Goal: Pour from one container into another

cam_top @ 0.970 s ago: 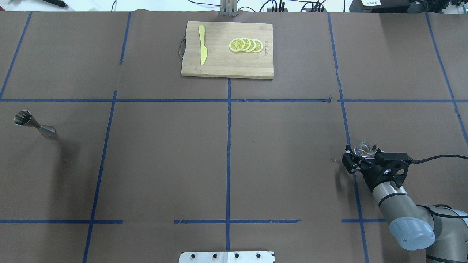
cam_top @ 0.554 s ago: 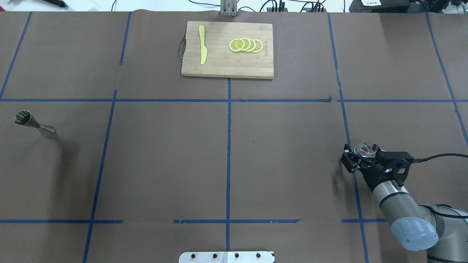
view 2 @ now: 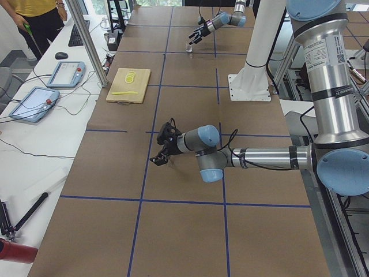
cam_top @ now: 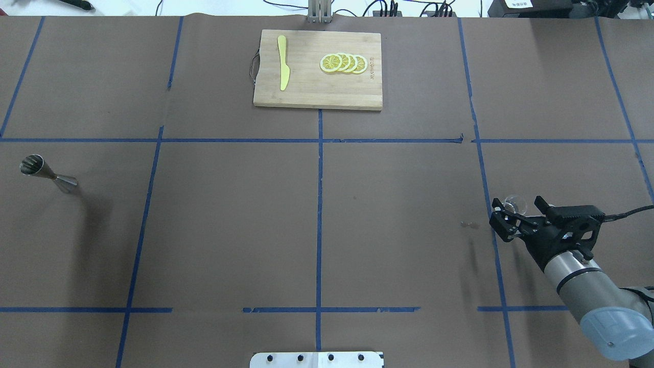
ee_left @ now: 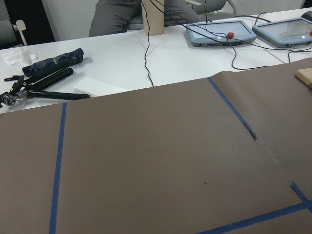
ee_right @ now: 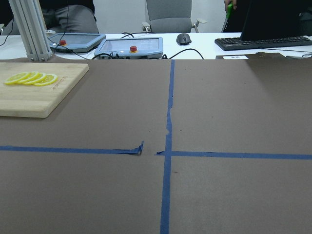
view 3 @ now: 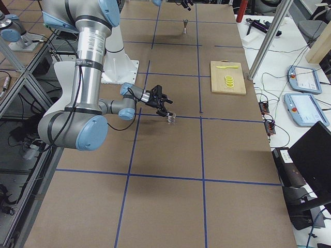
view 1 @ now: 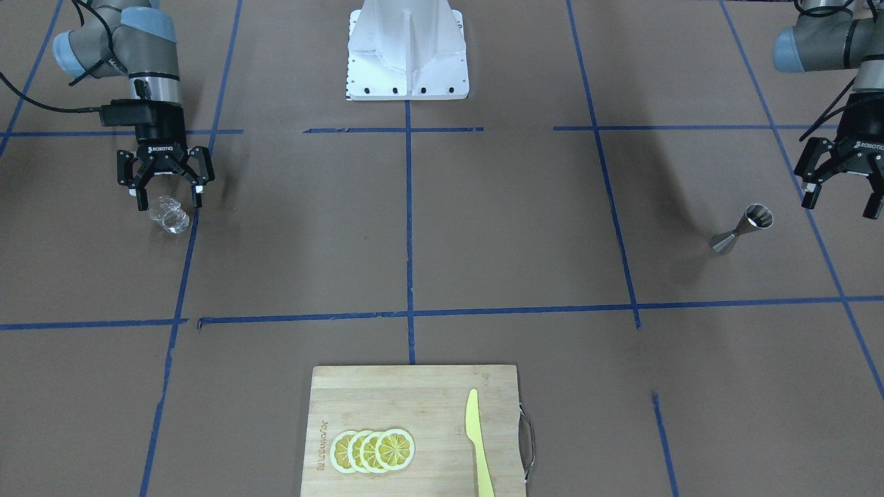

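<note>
**On the bench, both containers stand free**

From the front, our right end effector (view 1: 168,192) hangs with fingers apart just behind the small clear glass cup (view 1: 170,217). Our left end effector (view 1: 839,186), spread too, waits near the steel double-cone jigger (view 1: 742,228).

From overhead, the cup (cam_top: 512,203) peeks past the right end effector (cam_top: 521,219), ungripped.

Table (cam_top: 230,230): brown covering, gridded with blue tape lines (cam_top: 319,204).
Jigger (cam_top: 48,175): polished silver metal.
Glass (view 1: 170,215): clear, colourless.
Cutting board (cam_top: 317,87): pale bamboo.
Knife (cam_top: 283,61): yellow-green.
Lemon slices (cam_top: 343,63): yellow with white rims.
Right pincer (view 1: 164,186) and left pincer (view 1: 842,186): black.
Arm links: silver, with light-blue joint caps.
</note>
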